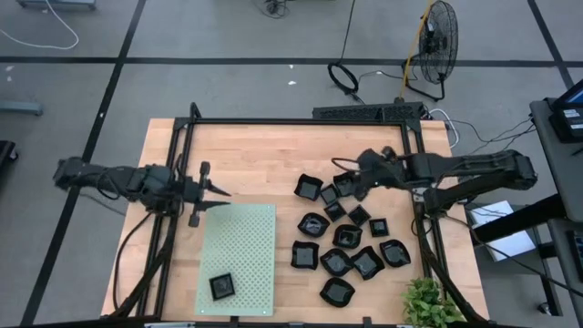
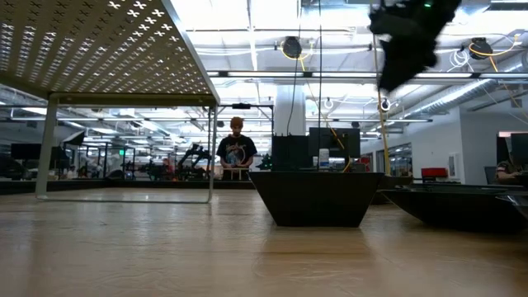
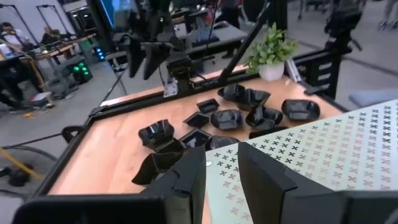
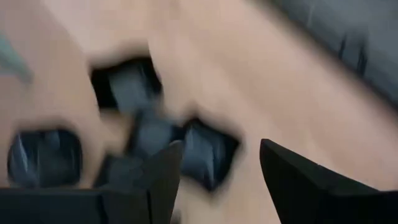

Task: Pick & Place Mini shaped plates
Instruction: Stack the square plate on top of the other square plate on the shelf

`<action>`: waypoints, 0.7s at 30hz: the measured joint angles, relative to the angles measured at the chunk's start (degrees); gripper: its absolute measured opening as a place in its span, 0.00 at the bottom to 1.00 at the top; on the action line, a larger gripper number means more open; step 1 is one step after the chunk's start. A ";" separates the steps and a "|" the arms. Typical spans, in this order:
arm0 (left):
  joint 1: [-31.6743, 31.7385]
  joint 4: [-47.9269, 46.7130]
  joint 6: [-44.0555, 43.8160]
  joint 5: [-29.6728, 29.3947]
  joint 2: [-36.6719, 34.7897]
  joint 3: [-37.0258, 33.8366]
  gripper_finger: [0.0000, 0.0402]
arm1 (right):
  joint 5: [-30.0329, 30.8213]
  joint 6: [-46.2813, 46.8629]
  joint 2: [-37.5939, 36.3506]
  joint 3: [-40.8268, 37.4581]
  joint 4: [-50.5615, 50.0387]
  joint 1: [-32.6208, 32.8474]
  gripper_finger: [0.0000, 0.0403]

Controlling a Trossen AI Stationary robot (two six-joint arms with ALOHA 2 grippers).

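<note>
1. Over the far right part of the table [image 1: 264, 155], the right gripper [image 1: 349, 186] is hanging with its jaws partly open and nothing between them, just above the far end of the cluster of mini shaped plates [image 1: 348, 239].
2. That cluster is sitting on the table's right half; one more black plate [image 1: 221, 287] is lying on the pale green perforated mat [image 1: 239, 260], near its near edge.
3. The left gripper [image 1: 221, 192] is hovering at the mat's far edge, jaws partly open, holding nothing.
</note>
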 joint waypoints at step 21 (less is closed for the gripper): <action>17.10 14.85 1.09 6.47 8.17 -4.16 0.24 | -32.43 24.01 0.95 -15.19 -16.92 -1.39 0.52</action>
